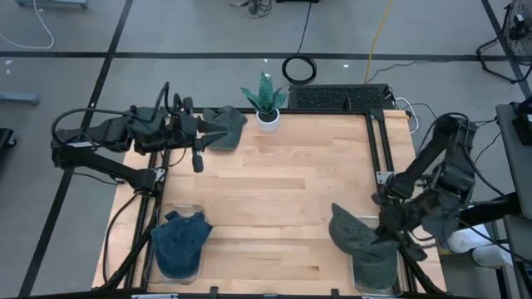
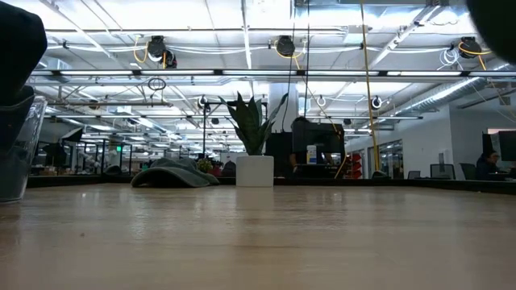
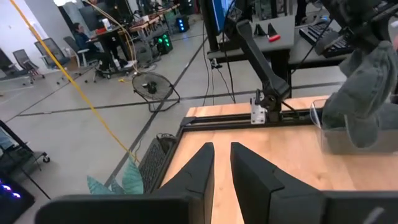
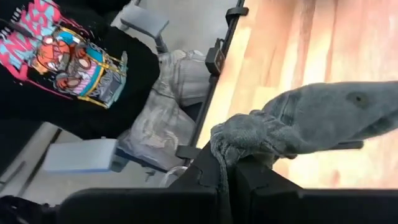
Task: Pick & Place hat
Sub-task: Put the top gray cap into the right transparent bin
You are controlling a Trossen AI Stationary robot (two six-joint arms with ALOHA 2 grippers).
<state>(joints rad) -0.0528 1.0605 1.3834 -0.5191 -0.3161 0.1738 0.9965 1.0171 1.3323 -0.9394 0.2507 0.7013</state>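
Observation:
A grey-green hat (image 1: 356,234) hangs at the table's near right, with my right gripper (image 4: 225,163) shut on it over a clear bin (image 1: 376,274). The left wrist view shows this hat (image 3: 364,93) above the bin (image 3: 333,134). A second grey-green hat (image 1: 224,129) lies flat on the table at the far left, next to a potted plant (image 1: 268,104). My left gripper (image 3: 222,152) hovers by that hat, pointing across the table. Its fingers are a narrow gap apart with nothing between them. My right gripper pinches a bunched fold of the hat's fabric (image 4: 229,138) between its two fingers. The rest of the hat (image 4: 336,115) stretches away from the fingers and sags. It hangs over the clear bin; whether its lower part touches the bin I cannot tell.
A blue hat (image 1: 181,241) sits in a clear bin (image 1: 197,209) at the near left. A black frame (image 1: 378,141) runs along the table's right side. A person in a black printed shirt (image 4: 68,62) sits beyond the near edge. Bare wood (image 1: 274,191) fills the middle.

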